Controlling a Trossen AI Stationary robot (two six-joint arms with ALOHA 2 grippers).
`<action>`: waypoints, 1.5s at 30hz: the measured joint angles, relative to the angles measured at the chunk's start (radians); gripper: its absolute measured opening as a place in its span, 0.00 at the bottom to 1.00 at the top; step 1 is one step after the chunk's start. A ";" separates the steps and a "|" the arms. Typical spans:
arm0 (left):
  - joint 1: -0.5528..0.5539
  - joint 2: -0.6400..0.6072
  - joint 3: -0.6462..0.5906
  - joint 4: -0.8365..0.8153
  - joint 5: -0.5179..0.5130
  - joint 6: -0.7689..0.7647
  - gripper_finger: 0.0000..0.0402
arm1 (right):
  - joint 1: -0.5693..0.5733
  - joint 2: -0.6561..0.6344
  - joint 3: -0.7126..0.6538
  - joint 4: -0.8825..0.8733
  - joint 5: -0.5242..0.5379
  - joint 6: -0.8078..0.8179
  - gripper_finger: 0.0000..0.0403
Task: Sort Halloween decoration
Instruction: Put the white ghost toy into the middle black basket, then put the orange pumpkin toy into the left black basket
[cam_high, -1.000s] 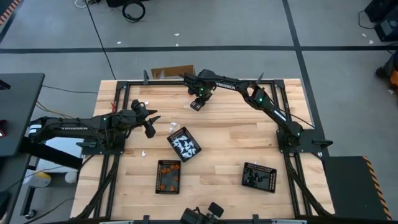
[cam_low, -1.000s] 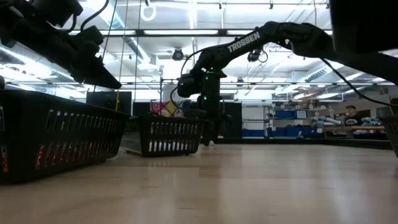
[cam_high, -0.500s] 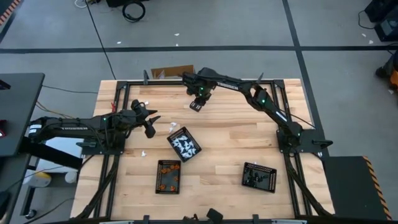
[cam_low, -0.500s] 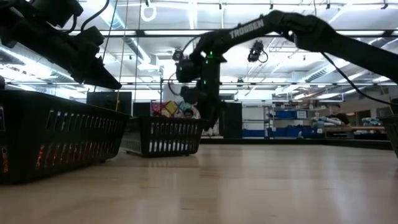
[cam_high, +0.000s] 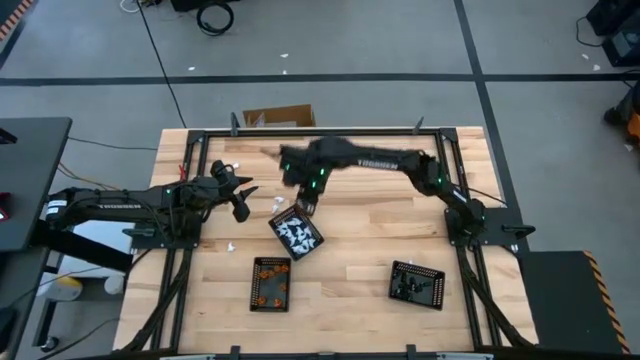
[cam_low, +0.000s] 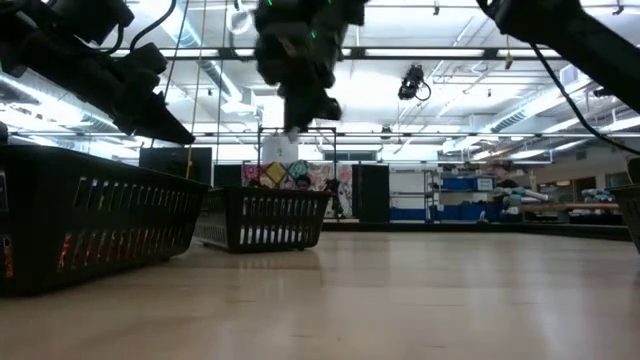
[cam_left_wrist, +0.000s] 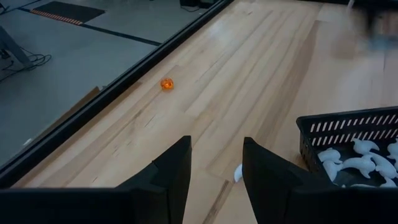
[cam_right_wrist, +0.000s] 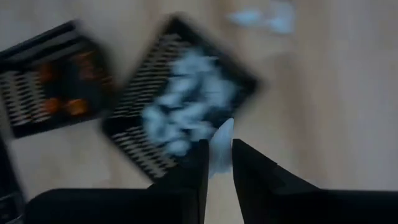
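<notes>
Three black trays sit on the wooden table: one with white pieces (cam_high: 296, 232), one with orange pieces (cam_high: 270, 283), one with black pieces (cam_high: 416, 285). My right gripper (cam_high: 301, 207) hangs over the far corner of the white-piece tray (cam_right_wrist: 180, 106), shut on a small white decoration piece (cam_right_wrist: 221, 140). My left gripper (cam_high: 246, 198) waits at the table's left, open, with nothing between its fingers (cam_left_wrist: 214, 174). An orange piece (cam_left_wrist: 166, 83) and a white piece (cam_left_wrist: 237, 173) lie loose on the table ahead of it. My right gripper pinches the white piece (cam_right_wrist: 221, 138) between its two fingers, which come steeply from above. The piece's end sticks out past the fingertips, lifted clear of table and tray. Which part of the piece the fingers have cannot be told through the blur.
More loose white pieces lie on the table near the tray (cam_high: 277, 203), at the left (cam_high: 232, 245) and toward the far left corner (cam_high: 232, 165). A cardboard box (cam_high: 278, 117) stands just beyond the far edge. The middle and right of the table are bare wood apart from the trays.
My right gripper has risen from the table near the far edge and swung toward the near-left, ending high over the white-piece tray. It has also rolled somewhat on the way.
</notes>
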 joint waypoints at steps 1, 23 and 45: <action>0.000 0.000 0.000 0.000 0.000 -0.001 0.36 | 0.024 0.005 -0.002 0.026 -0.014 0.000 0.18; 0.000 0.000 0.000 -0.066 0.216 -0.082 0.36 | 0.059 -0.008 -0.052 0.120 0.068 -0.047 0.40; 0.000 0.000 -0.001 -0.139 0.164 -0.110 0.36 | -0.160 -0.204 -0.582 0.684 0.219 -0.187 0.36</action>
